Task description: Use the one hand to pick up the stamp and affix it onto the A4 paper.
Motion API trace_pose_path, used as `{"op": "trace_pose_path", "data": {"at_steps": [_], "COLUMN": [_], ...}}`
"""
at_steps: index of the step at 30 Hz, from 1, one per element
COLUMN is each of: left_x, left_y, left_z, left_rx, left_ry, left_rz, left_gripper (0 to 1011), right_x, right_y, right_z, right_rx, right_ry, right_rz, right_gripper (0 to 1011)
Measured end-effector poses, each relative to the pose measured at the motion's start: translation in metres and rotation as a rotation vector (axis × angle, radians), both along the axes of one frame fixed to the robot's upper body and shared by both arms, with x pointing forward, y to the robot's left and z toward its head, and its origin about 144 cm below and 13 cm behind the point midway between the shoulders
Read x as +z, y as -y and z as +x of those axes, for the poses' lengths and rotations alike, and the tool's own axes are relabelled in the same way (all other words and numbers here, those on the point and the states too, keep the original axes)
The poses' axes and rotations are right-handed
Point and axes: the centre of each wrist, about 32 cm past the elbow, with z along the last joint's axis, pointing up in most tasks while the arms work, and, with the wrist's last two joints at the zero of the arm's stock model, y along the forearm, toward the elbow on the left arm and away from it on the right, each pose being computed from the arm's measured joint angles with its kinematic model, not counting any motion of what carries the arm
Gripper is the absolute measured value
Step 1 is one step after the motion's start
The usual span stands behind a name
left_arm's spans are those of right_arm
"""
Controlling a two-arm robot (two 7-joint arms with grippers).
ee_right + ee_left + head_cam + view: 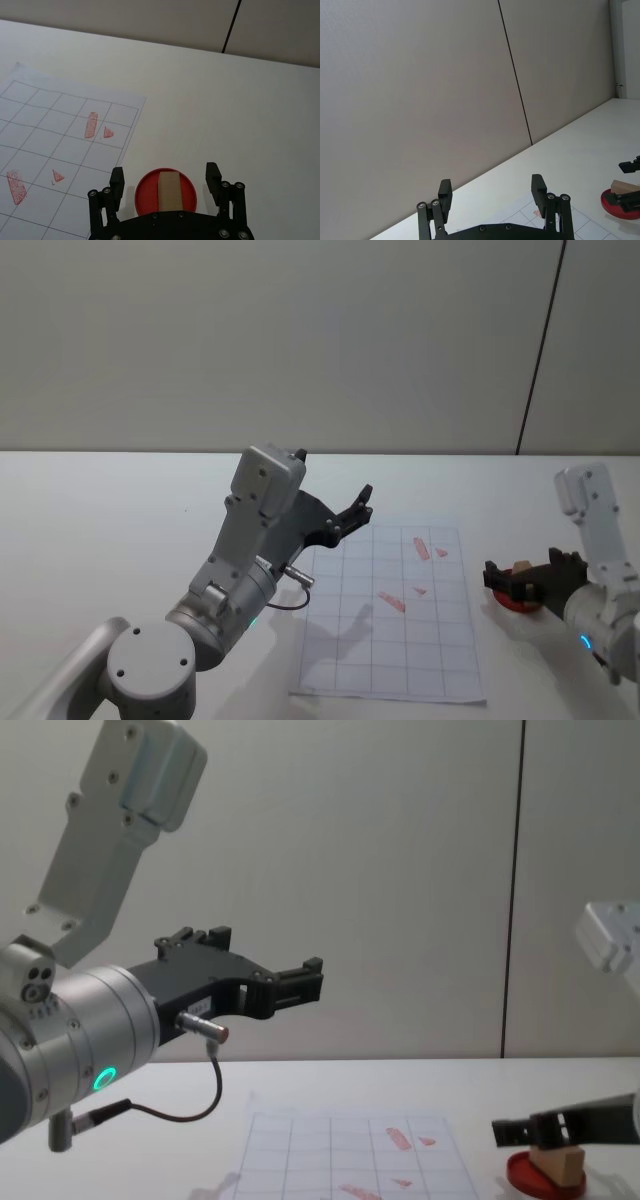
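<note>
White table (120,490), plain grey wall behind. Right gripper (165,187) sits low with its 2 fingers spread wide either side of the stamp (169,189), not gripping it; that stamp stands on the red ink pad (145,197) just right of the A4 paper (390,660). Left gripper (358,507) hangs open above the sheet's left edge.

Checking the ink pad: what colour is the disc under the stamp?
Red, clearest in the right wrist view: the disc lies under the tan stamp.
</note>
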Motion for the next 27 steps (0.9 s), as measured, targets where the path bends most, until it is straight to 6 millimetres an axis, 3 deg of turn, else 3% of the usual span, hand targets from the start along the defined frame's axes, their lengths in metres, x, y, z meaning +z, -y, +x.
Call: {"op": "trace_pose_path", "data": {"at_steps": [27], "left_x": [0.000], "left_y": [0.000], "left_z": [0.000], "left_rx": [0.000], "left_ry": [0.000], "left_rz": [0.000], "left_gripper": [1002], "right_x": [0.018], "right_y": [0.012], "right_z": [-0.017], "right_rx": [0.070], "right_ry": [0.234], "right_rz": [0.127], "right_gripper": [1001]}}
